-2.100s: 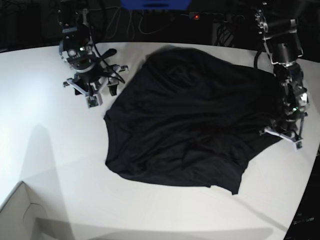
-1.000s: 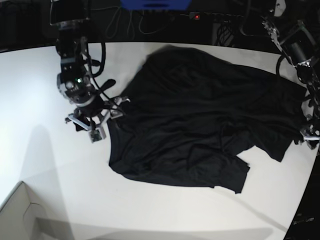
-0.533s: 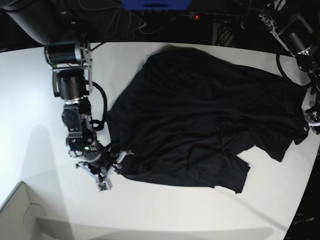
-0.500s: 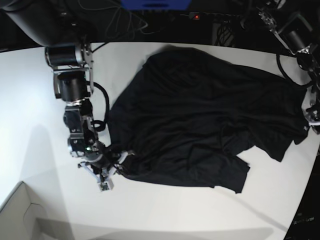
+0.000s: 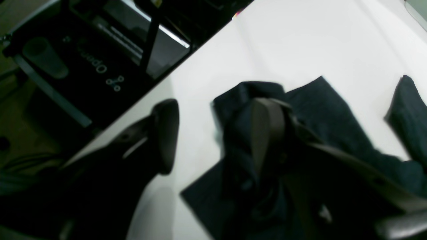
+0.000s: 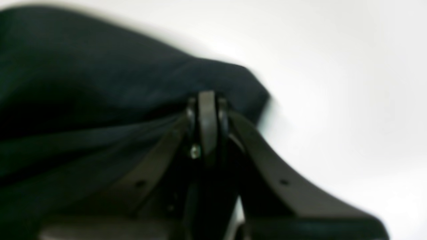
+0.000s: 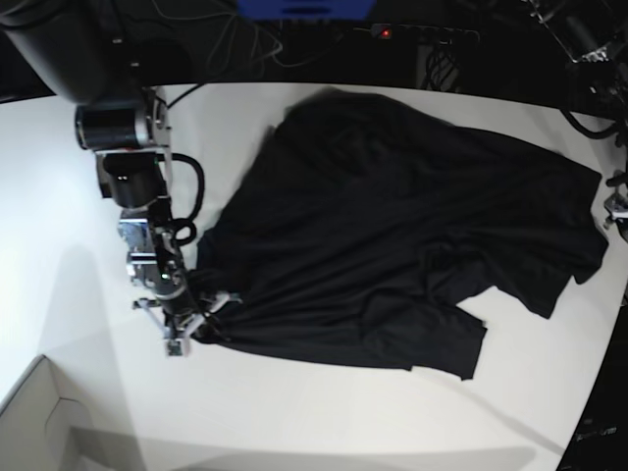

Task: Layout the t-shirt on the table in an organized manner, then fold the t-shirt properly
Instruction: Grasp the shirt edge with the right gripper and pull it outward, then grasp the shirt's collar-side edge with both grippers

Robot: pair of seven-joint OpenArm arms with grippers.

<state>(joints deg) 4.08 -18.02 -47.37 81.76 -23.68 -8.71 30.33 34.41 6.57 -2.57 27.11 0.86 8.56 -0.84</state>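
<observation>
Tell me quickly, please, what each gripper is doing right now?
Left gripper: open, clear of the t-shirt, nothing pinched.
Right gripper: shut on the t-shirt's edge.

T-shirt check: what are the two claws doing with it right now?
Right gripper shut on the t-shirt edge. Left gripper open, clear of the fabric. T-shirt rumpled on the table. Nothing blocking.

Matt black cloth t-shirt (image 7: pixel 392 226); smooth white table (image 7: pixel 69 177)

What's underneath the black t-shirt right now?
The white table shows all around the t-shirt. Anything beneath the cloth is covered, so I cannot tell.
</observation>
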